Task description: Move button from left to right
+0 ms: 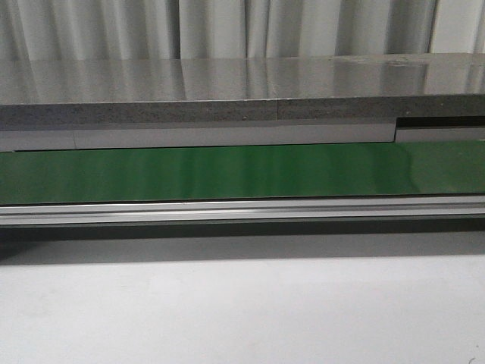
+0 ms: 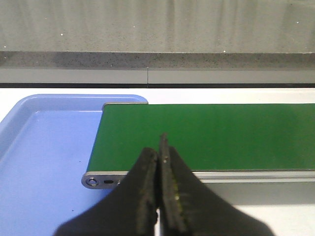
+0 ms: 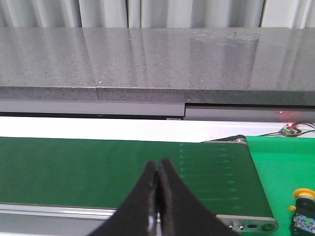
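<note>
The button (image 3: 303, 193), with a yellow head on a black body, stands on a bright green mat (image 3: 283, 162) just past the belt's end, at the edge of the right wrist view. My right gripper (image 3: 157, 167) is shut and empty, above the near edge of the green belt (image 3: 74, 167). My left gripper (image 2: 160, 150) is shut and empty, above the near edge of the belt's other end (image 2: 221, 132). In the front view the belt (image 1: 227, 173) is bare, and neither the grippers nor the button show there.
A blue tray (image 2: 44, 147) lies under and beside the belt's left end. An aluminium rail (image 1: 242, 210) runs along the belt's near side. A grey stone counter (image 1: 227, 83) stands behind the belt. Small wires and a circuit part (image 3: 290, 131) lie at the mat's far edge.
</note>
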`<control>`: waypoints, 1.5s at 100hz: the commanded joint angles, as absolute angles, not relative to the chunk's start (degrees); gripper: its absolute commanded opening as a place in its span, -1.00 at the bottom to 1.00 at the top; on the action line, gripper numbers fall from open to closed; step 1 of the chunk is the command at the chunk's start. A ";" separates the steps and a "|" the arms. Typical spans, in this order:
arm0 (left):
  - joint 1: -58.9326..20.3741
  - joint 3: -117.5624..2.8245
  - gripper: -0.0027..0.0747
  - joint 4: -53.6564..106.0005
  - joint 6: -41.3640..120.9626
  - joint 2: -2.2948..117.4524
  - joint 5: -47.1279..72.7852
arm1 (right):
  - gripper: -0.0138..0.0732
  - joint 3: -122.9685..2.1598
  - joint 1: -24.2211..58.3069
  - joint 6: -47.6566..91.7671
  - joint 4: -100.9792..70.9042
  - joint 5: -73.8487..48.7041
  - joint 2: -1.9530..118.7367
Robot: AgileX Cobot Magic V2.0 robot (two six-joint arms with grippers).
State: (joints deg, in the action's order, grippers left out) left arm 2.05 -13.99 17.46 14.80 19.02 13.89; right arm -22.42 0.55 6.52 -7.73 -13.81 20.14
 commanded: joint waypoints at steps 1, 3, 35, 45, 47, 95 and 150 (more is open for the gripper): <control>1.58 -15.58 -0.99 18.34 14.76 19.34 9.79 | -0.84 -23.92 0.51 6.52 -7.86 -9.68 20.28; 1.58 -15.58 -0.99 18.34 14.76 19.34 9.79 | -0.84 -23.92 0.51 6.52 -7.86 -9.68 20.28; 1.58 -15.58 -0.99 18.34 14.76 19.34 9.79 | -0.84 -21.54 2.94 5.61 -3.52 -8.10 16.68; 1.58 -15.58 -0.98 18.34 14.76 19.34 9.79 | -0.84 -18.08 5.22 5.21 -2.59 -6.00 13.94; 1.58 -15.58 -0.99 18.34 14.76 19.34 9.79 | -0.84 -17.23 5.57 5.22 -2.59 -5.50 13.33; 1.58 -15.58 -0.99 18.34 14.76 19.34 9.79 | -0.84 -0.26 6.20 3.87 -2.07 0.53 -1.88; 1.58 -15.58 -0.99 18.34 14.76 19.34 9.79 | -0.84 0.60 6.20 3.87 -2.00 0.97 -1.71</control>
State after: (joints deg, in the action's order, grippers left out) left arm 2.05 -13.99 17.46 14.80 19.02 13.89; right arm 1.52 6.06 3.93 -2.80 -3.81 -0.60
